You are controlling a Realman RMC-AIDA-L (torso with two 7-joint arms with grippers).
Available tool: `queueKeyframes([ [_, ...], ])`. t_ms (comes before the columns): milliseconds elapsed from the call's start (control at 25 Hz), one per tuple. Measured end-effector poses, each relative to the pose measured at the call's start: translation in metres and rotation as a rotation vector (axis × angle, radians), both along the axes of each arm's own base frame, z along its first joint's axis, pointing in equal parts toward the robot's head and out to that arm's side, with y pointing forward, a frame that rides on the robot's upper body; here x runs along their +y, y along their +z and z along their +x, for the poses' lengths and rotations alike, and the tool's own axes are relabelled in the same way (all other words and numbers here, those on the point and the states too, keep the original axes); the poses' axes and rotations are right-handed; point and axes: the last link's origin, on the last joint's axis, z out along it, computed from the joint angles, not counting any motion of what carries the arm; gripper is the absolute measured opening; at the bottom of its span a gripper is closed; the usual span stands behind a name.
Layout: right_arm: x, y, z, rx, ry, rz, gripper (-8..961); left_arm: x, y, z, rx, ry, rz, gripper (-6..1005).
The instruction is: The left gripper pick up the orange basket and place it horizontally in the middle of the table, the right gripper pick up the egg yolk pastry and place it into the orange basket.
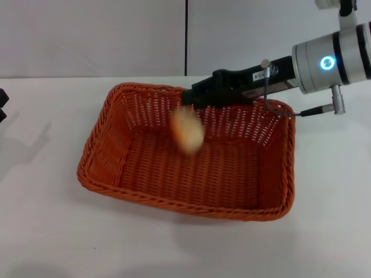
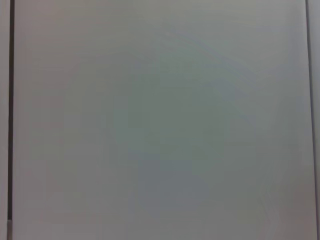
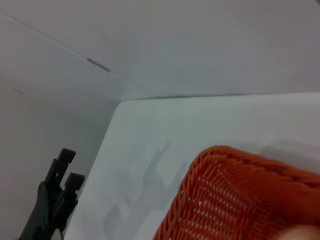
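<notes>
The orange basket (image 1: 145,174) lies flat in the middle of the white table (image 1: 46,231); its rim also shows in the right wrist view (image 3: 235,170). My right gripper (image 1: 192,98) hovers over the basket's back rim. Just beneath it the egg yolk pastry (image 1: 187,132) is a pale orange-cream blur in the air over the basket floor, apart from the fingers, so the gripper is open. My left gripper (image 3: 70,167) is parked off the table's left edge, with only a black bit of it showing in the head view (image 1: 2,104). Its two fingers stand apart with nothing between them.
A grey panelled wall (image 1: 93,35) with a dark vertical seam backs the table, and the left wrist view shows only that wall (image 2: 160,120). A thin cable and connector (image 1: 316,110) hang from the right wrist above the basket's right rim.
</notes>
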Motion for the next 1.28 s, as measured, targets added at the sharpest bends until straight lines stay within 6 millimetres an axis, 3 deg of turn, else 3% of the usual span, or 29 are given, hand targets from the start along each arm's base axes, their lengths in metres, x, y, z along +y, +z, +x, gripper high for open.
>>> queueKeyframes([
  [200, -0.002, 0.0, 0.008, 0.007, -0.013, 0.004, 343, -0.001, 0.0, -0.001, 0.001, 0.006, 0.001, 814],
  [400, 0.001, 0.025, 0.023, 0.039, 0.0, 0.114, 537, -0.001, 0.0, -0.004, 0.003, 0.023, 0.005, 814],
  [480, 0.004, 0.053, 0.037, 0.074, 0.041, 0.245, 540, -0.001, -0.002, -0.006, -0.006, 0.041, 0.01, 814],
  [560, 0.005, 0.061, 0.042, 0.087, 0.059, 0.286, 543, -0.001, -0.003, -0.006, -0.004, 0.042, 0.013, 814],
  [600, 0.007, 0.078, 0.055, 0.111, 0.105, 0.393, 545, -0.002, -0.006, -0.007, 0.011, 0.046, 0.025, 814],
  [640, 0.007, 0.078, 0.055, 0.111, 0.105, 0.393, 545, -0.002, -0.006, -0.007, 0.011, 0.046, 0.025, 814],
  [680, 0.009, 0.088, 0.069, 0.103, 0.156, 0.492, 545, -0.003, -0.011, -0.007, 0.021, 0.051, 0.04, 813],
  [880, 0.015, 0.088, 0.096, 0.081, 0.262, 0.698, 546, -0.004, -0.015, -0.005, -0.053, 0.067, 0.106, 813],
  [1280, 0.019, 0.092, 0.111, 0.067, 0.391, 0.993, 545, -0.01, -0.018, 0.006, -0.127, 0.017, 0.157, 814],
])
